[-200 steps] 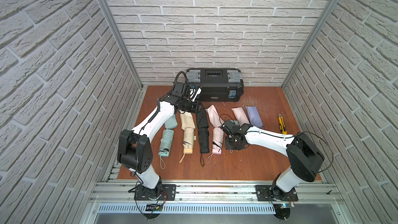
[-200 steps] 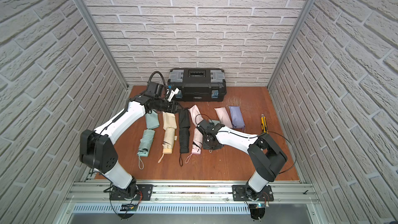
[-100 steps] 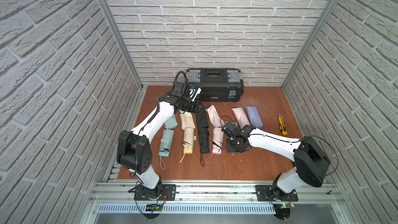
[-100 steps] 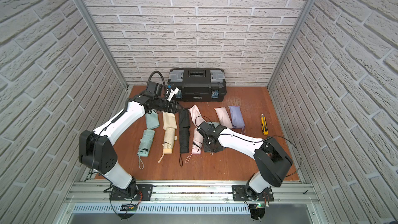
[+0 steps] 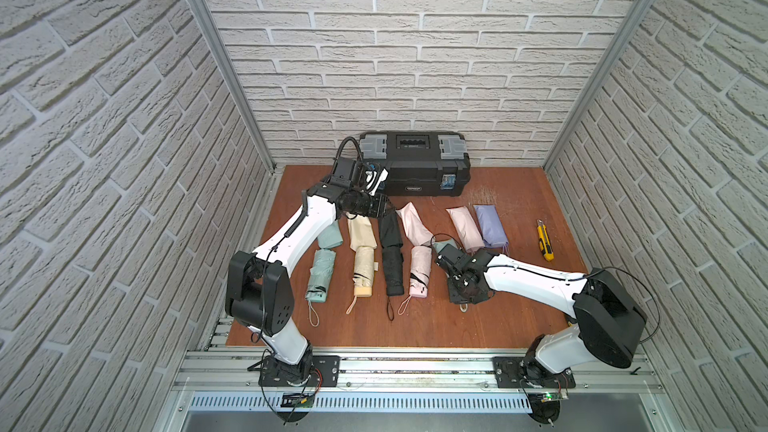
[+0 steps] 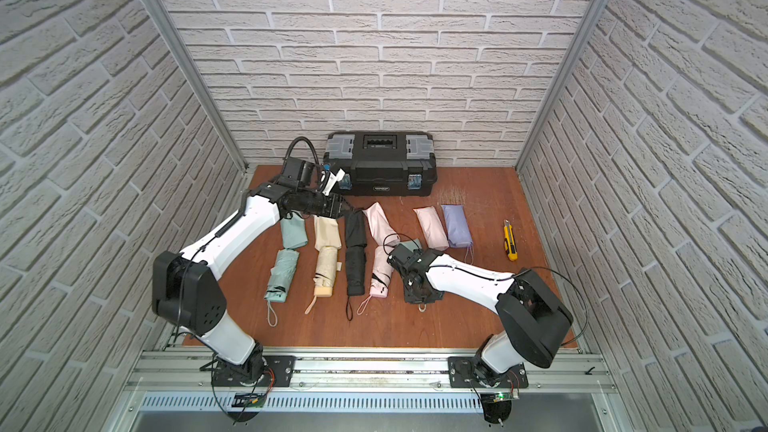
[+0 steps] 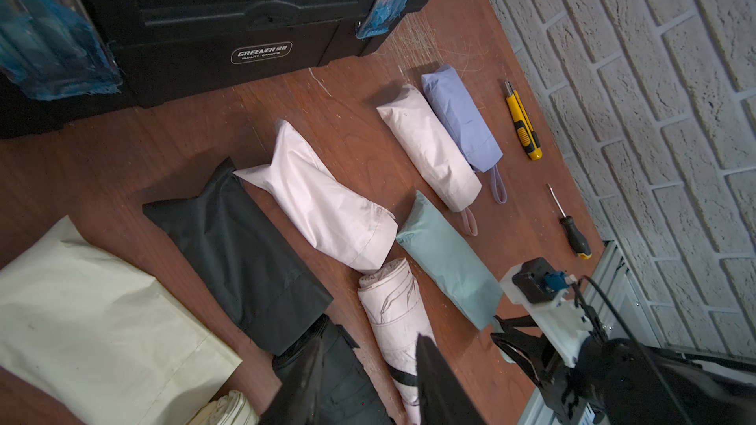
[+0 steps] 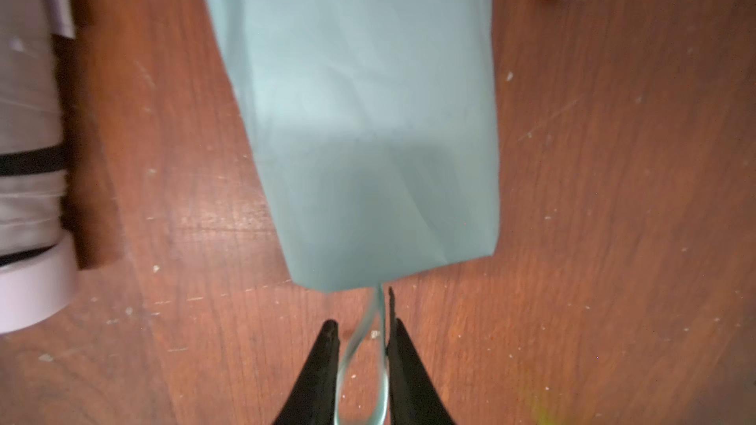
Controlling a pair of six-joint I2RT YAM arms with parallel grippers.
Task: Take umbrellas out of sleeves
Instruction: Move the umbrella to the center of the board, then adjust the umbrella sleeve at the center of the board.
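right gripper [image 8: 362,322], jaws parted, straddles the mint umbrella's wrist loop [image 8: 382,365] at lower centre, likely placed to pull it clear of its sleeve [image 8: 360,116].

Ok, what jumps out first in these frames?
The right gripper, jaws apart around the wrist loop poking from a plump mint sleeve mid-table. Left of it, four bare umbrellas lie in a row, emptied sleeves behind them; a black toolbox sits against the back wall.
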